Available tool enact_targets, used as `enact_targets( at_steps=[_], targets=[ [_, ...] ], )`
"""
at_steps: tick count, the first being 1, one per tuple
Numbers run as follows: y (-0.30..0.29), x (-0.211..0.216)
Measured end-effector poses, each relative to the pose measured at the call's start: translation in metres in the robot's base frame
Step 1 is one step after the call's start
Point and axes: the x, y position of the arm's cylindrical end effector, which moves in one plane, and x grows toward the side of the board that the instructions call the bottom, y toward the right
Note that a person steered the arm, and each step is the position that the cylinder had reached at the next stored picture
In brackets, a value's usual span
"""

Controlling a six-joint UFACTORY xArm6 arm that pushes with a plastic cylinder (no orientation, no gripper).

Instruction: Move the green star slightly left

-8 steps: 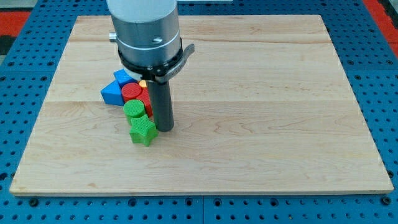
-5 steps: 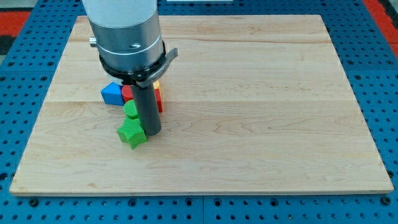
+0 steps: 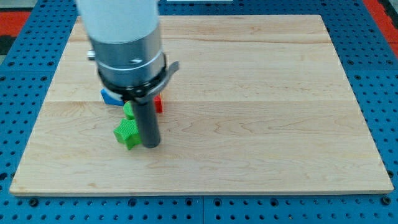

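The green star [image 3: 126, 134] lies on the wooden board [image 3: 249, 93] at the view's lower left. My tip [image 3: 151, 145] stands right against the star's right side, touching it. A second green block [image 3: 130, 110], round as far as I can tell, sits just above the star, partly hidden by the rod. Behind the arm, a blue block [image 3: 111, 97] and a red block [image 3: 158, 103] show only as slivers.
The arm's large grey body [image 3: 124, 43] hides most of the block cluster at the view's upper left. The board's left edge [image 3: 37, 118] lies some way to the left of the star.
My tip has moved left and slightly down, pushing the green star left and down with it. The arm now covers more of the blue and red blocks.
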Motion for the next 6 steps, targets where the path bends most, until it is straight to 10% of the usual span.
enact_targets(
  at_steps=[6],
  targets=[
    [-0.037, 0.003]
  ],
)
